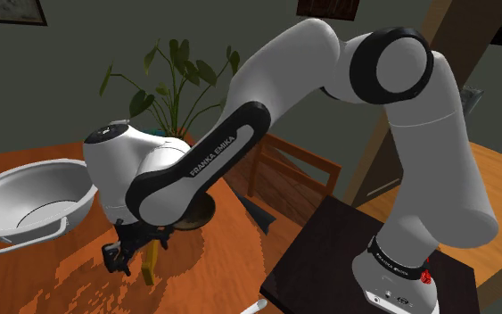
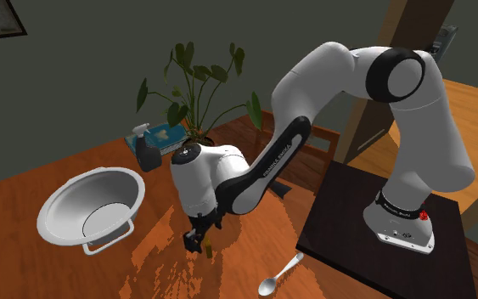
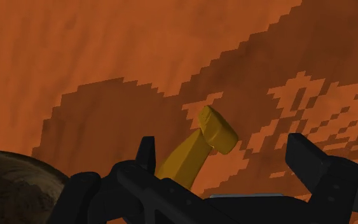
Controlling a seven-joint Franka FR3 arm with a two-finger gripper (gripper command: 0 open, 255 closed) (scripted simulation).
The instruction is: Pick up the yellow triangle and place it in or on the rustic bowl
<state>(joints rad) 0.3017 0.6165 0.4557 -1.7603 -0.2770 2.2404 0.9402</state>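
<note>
The yellow triangle (image 3: 199, 149) is a slim yellow piece that leans on the orange wooden table (image 3: 107, 51). It lies between the fingers of my gripper (image 3: 222, 145), close to one finger (image 3: 147, 153) and well apart from the other (image 3: 308, 159). The gripper is open and low over the table. In the shoulder view the yellow triangle (image 1: 150, 264) stands just under the gripper (image 1: 137, 257). The rustic bowl (image 1: 201, 214), dark brown, sits right behind the hand, partly hidden by the forearm. Its rim (image 3: 12, 181) is beside the hand in the wrist view.
A large white basin (image 2: 92, 204) with a wire handle stands on the table at the second exterior view's left. A spoon (image 2: 279, 273) lies near the dark stand (image 2: 356, 246). A potted plant (image 2: 196, 85), a spray bottle (image 2: 148, 149) and books (image 2: 173, 134) are at the far edge.
</note>
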